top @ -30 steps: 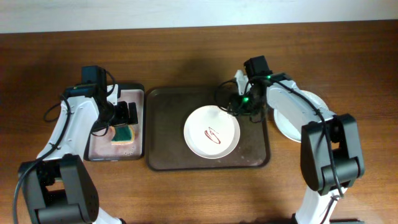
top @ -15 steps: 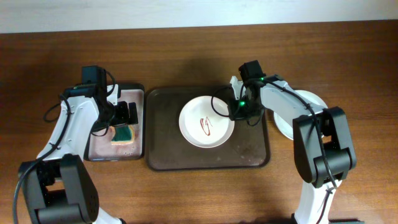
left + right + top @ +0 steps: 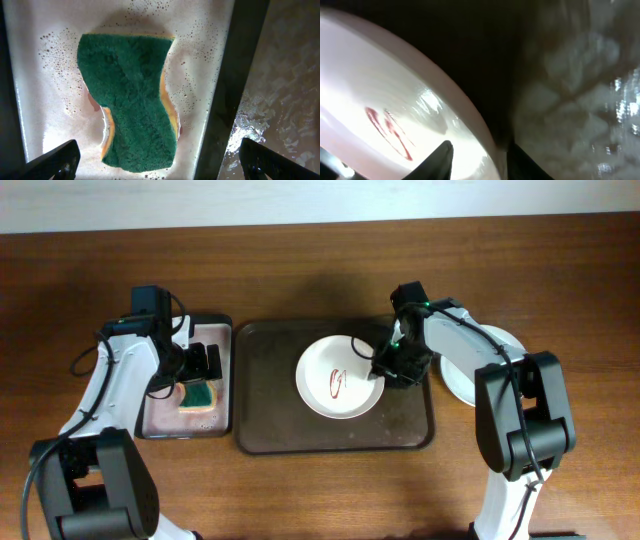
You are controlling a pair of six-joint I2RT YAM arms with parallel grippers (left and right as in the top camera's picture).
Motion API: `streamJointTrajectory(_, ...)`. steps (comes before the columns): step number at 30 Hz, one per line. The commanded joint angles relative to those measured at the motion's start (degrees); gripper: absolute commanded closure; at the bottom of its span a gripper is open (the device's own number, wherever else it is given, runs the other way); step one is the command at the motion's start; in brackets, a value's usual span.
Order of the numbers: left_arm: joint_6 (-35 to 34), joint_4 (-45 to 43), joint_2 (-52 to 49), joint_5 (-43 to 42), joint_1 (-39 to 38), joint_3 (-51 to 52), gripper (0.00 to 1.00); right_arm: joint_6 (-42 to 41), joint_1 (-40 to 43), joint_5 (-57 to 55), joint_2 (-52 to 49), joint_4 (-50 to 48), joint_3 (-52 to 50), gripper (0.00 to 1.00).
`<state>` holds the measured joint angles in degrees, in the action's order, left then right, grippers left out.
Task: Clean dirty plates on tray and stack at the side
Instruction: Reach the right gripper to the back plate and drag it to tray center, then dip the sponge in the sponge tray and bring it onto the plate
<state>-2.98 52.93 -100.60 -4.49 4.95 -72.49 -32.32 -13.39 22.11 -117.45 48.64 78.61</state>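
One white plate (image 3: 340,377) with a red sauce smear lies in the dark brown tray (image 3: 270,420), right of its middle. My right gripper (image 3: 385,366) is partly open around the plate's right rim. In the right wrist view one finger (image 3: 441,159) lies on the plate (image 3: 380,95) and the other sits outside the rim. White plates (image 3: 492,345) sit on the table right of the tray, partly hidden by the right arm. No pale green plate shows. My left gripper (image 3: 204,364) is open above a green sponge (image 3: 132,95).
The sponge (image 3: 200,394) lies in foamy water in a small black tray with a pinkish inside (image 3: 160,415), left of the big tray. A pale wall runs along the table's far edge.
The plate has shifted a little toward the far side of the tray with my right gripper on its rim. The gripper has swung down along the rim. The left arm has not moved.
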Motion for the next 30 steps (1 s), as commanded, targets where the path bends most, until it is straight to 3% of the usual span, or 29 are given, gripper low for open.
streamJointTrajectory(1, 0.00, -0.13, 0.83, -0.79, 0.09, -0.74, 0.00, 0.42, 0.07, -9.09, -1.01, -3.91, 0.07, 0.64)
streamJointTrajectory(5, 0.00, -0.11, 0.83, -0.79, 0.09, -0.74, 0.00, 5.40, -0.09, -12.31, -1.01, -6.56, 0.07, 0.71)
streamJointTrajectory(9, 0.00, -0.13, 0.83, -1.22, 0.09, -0.74, 0.00, 6.58, -0.15, -12.26, -1.01, -2.73, 0.04, 0.95)
streamJointTrajectory(12, 0.00, -0.22, 0.83, -4.28, 0.09, -0.74, 0.03, 6.58, -0.15, -9.99, -1.01, 0.63, 0.04, 0.96)
streamJointTrajectory(16, 0.02, -1.46, 0.83, -13.00, -0.87, -0.74, 0.22, 6.58, -1.29, -5.09, -1.01, 1.70, 0.04, 0.96)
streamJointTrajectory(20, 0.02, -2.36, 0.83, -13.77, -4.35, -0.74, 0.30, 6.60, -4.46, -5.16, -1.01, 1.79, 0.04, 0.96)
streamJointTrajectory(22, 0.00, -2.73, 0.83, -13.79, -6.84, -0.74, 0.46, 6.58, -6.19, -5.16, -1.01, 1.60, 0.04, 0.96)
streamJointTrajectory(25, 0.00, -3.43, 0.81, -13.77, -10.36, -0.74, 0.83, 6.58, -8.28, -5.25, -1.01, 1.03, 0.04, 0.96)
streamJointTrajectory(29, -3.17, -5.01, 0.28, -13.77, -14.71, -0.68, 1.00, 6.56, -8.72, -5.42, -1.01, 0.55, 0.04, 0.96)
streamJointTrajectory(30, -4.24, -5.53, 0.13, -13.77, -15.69, -0.63, 1.00, 6.56, -8.72, -5.42, -1.01, 0.50, 0.04, 0.96)
